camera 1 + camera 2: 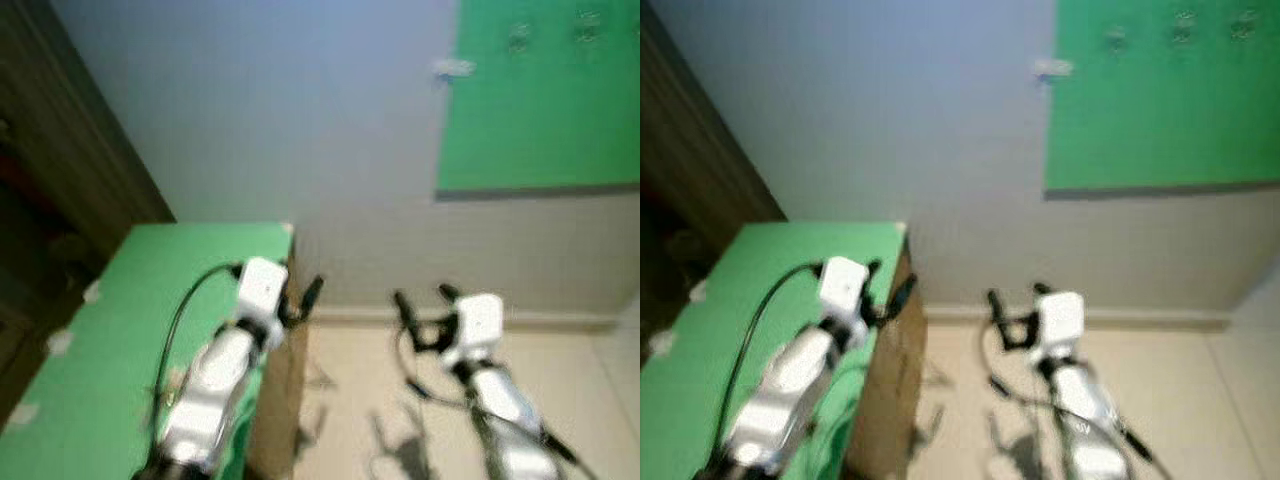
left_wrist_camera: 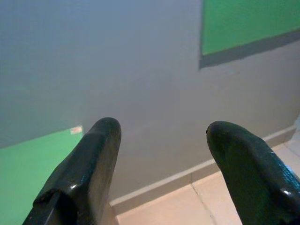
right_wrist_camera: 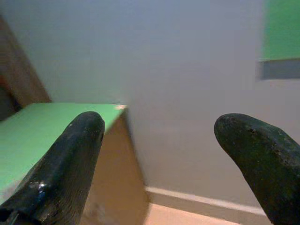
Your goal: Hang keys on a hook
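While left pincer (image 1: 300, 296) overhangs table (image 1: 120, 330) edge, right pincer (image 1: 421, 306) gapes above floor (image 1: 350, 400).

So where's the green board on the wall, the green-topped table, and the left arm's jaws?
Green wall board (image 1: 540, 110), left eye view, on its flat face.
Green-topped table (image 1: 120, 330), left eye view, on bare top.
Left gripper (image 1: 298, 298), left eye view, midway between fingertips.

Open floor (image 1: 560, 370) beside green-topped table (image 1: 150, 300)
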Controlling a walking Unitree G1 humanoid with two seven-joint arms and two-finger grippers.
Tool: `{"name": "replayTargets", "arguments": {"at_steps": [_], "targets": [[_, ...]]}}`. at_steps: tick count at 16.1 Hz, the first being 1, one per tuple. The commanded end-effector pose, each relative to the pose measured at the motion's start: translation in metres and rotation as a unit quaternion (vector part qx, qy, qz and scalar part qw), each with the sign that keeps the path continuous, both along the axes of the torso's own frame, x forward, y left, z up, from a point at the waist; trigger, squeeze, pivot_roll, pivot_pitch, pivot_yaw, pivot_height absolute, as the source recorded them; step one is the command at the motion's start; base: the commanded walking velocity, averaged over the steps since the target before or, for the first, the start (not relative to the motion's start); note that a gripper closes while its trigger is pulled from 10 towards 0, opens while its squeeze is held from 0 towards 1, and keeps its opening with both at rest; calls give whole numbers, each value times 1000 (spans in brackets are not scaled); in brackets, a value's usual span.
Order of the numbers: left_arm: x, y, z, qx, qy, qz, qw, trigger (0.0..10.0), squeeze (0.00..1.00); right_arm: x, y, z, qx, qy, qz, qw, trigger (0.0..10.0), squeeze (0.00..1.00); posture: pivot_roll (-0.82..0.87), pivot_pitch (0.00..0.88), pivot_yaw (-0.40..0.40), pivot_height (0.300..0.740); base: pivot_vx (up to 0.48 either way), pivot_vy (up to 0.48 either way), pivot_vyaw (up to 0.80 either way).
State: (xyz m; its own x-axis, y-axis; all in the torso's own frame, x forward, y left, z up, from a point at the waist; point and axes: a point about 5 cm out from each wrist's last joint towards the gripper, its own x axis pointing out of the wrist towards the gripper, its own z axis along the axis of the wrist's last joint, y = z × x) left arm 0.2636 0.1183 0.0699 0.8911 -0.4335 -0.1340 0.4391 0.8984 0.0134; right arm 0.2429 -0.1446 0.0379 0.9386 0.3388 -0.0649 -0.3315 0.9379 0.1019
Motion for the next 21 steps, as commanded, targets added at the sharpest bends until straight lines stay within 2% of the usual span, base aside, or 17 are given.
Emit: {"name": "replayTargets", "arguments": {"at_steps": [1, 3, 5, 7, 8, 11, 13, 14, 18, 21], "targets": [[-2, 0, 3, -10, -6, -6, 1000, 10000, 0, -2, 0, 0, 0, 5, 15, 1000, 10000, 0, -221, 14, 137, 736, 480, 0, 0], [-3, 4, 3, -17, -5, -4, 1000, 10000, 0, -1, -1, 1, -2, 5, 17, 1000, 10000, 0, -217, 18, 136, 736, 240, 0, 0], [4, 4, 7, -7, -11, 11, 1000, 10000, 0, 1, -3, 0, -5, 11, 8, 1000, 10000, 0, -215, 21, 134, 736, 0, 0, 0], [5, 2, 10, -18, -10, 9, 1000, 10000, 0, 4, -4, 0, -10, 19, 15, 1000, 10000, 0, -213, 21, 131, 736, 0, 0, 0], [4, 1, 10, -33, -6, 10, 999, 10000, 0, 8, -8, 3, -22, 18, 27, 999, 10000, 0, -212, 18, 128, 736, 0, 0, 0], [2, -4, 9, -29, -8, 4, 1000, 10000, 0, 19, -22, 8, -38, 17, 28, 999, 10000, 0, -201, 13, 120, 736, 0, 0, 717], [1, -7, 6, 11, -14, 2, 1000, 10000, 0, 22, -27, 5, -33, 30, 12, 999, 10000, 0, -195, 11, 118, 736, 0, 0, 344], [1, -11, 6, -1, -12, -5, 1000, 10000, 0, 21, -22, 3, -39, 33, 17, 999, 10000, 0, -194, 11, 119, 736, 0, 0, 0], [4, -19, 8, 2, -16, -8, 1000, 10000, 0, 13, -10, -3, -28, 41, 31, 998, 10000, 0, -203, 10, 129, 736, 141, -404, 0], [5, -16, 9, -6, -15, 12, 1000, 10000, 0, 9, -8, -4, -32, 41, 50, 997, 10000, 0, -204, 8, 132, 736, 194, -252, 235]]}}
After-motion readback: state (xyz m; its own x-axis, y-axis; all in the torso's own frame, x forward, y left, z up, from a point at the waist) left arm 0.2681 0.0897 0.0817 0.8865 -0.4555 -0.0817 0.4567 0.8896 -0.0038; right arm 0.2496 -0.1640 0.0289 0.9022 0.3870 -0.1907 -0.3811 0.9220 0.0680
